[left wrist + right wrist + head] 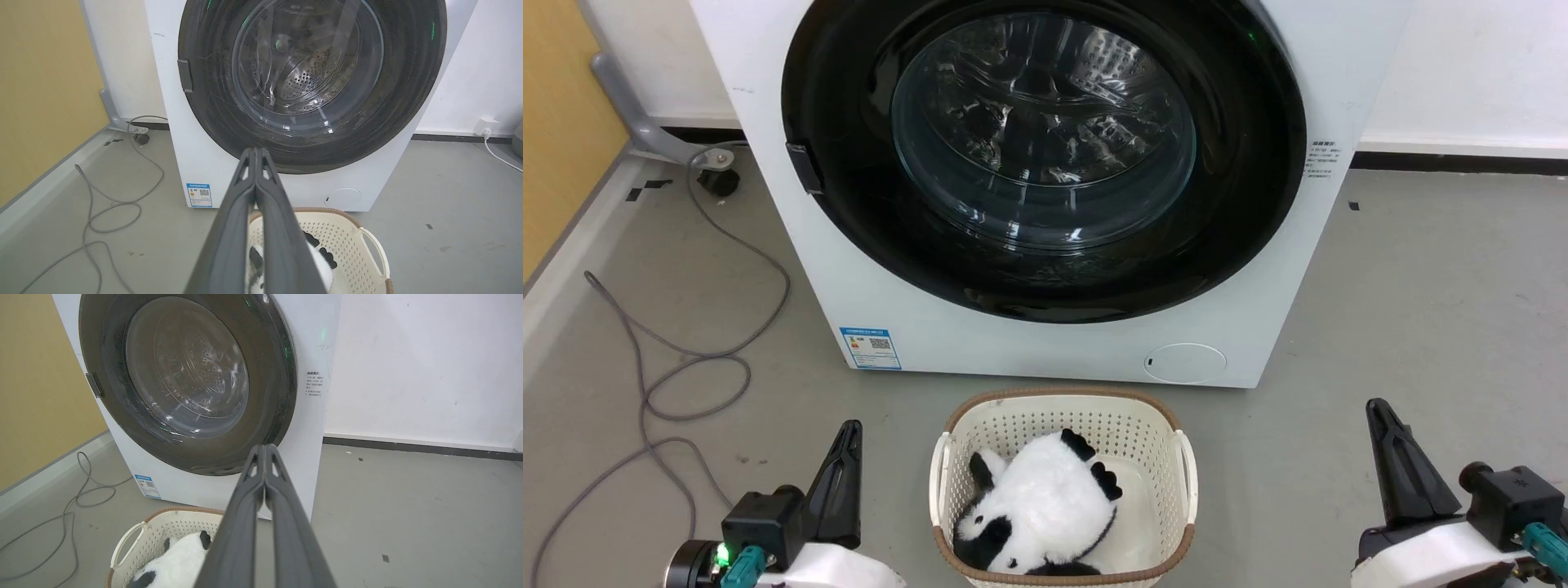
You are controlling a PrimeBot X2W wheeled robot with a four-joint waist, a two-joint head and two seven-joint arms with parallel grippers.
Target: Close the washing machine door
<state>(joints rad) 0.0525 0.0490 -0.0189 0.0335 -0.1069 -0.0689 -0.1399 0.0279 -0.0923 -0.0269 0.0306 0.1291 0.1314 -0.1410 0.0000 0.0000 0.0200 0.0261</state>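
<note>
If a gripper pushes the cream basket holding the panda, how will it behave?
The basket looks like perforated plastic, so probably light and likely to slide on the smooth floor. Its wide, low shape makes tipping unlikely.

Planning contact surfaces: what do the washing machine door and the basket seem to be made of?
The washing machine door: wide rim looks like glossy black plastic, perhaps glass-faced, given its reflections; the clear centre window looks like glass. The basket: matte cream plastic, judging by its regular holes, with a brown rim.
</note>
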